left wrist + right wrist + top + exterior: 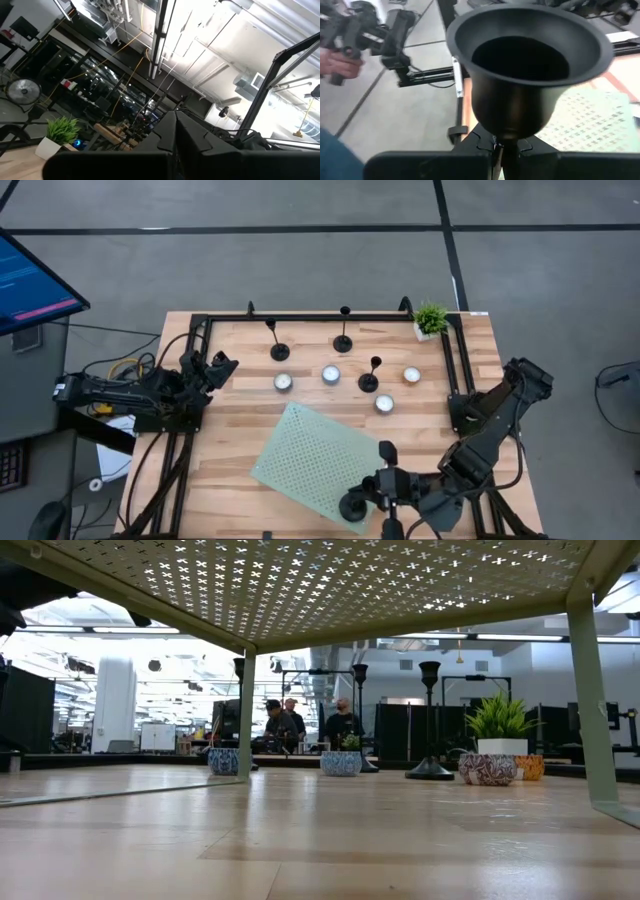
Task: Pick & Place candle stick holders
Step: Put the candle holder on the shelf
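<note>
While carried: right gripper (385,485) clamped on one candle stick holder (527,65), over the perforated green stand (310,455).
Next: lower it upright, then release.
Beyond: three holders (369,381) on the worktop (230,440).
Far side: left gripper (218,368) closed, empty.

Perforated green shelf (330,585) overhead; candle stick holders (430,720) upright on table (300,840) beside tealights (341,763), plant (500,725).

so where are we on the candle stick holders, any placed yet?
None looks placed yet. In hand: the right gripper is shut on one candle stick holder by its stem, over the near edge of the green perforated shelf. Left: three holders on the table among the tealights. The left gripper waits shut at the left edge.
</note>
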Robot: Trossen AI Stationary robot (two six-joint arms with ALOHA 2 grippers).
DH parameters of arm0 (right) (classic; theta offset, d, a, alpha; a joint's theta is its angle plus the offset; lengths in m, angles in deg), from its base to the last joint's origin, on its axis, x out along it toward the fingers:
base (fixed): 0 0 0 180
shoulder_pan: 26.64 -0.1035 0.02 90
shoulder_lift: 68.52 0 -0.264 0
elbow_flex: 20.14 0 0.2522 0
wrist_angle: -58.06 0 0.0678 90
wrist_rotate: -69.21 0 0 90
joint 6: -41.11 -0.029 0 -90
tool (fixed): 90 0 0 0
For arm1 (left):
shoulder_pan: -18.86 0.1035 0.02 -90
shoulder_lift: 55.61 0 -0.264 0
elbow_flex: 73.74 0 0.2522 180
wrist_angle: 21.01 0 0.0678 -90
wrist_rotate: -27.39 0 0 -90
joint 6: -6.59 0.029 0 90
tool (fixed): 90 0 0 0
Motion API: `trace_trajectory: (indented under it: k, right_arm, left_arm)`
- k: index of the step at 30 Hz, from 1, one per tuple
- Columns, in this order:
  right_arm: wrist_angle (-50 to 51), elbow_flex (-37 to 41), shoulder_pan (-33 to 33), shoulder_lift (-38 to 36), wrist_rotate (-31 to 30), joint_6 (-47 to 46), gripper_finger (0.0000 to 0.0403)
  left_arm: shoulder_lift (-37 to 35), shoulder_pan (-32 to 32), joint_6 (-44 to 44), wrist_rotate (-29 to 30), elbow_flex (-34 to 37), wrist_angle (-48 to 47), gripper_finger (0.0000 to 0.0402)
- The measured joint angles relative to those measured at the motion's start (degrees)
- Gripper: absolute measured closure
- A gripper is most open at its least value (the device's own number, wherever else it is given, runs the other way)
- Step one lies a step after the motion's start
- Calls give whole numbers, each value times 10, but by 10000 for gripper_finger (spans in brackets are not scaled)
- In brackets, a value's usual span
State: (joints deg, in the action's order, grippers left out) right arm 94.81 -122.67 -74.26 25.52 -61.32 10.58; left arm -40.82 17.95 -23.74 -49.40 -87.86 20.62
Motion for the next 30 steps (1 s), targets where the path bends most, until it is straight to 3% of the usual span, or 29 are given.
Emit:
trace_trajectory:
  k: [30]
  right_arm:
    - [11, 0, 5, 0, 16, 5, 402]
  left_arm:
    - [0, 0, 0, 0, 0, 0, 393]
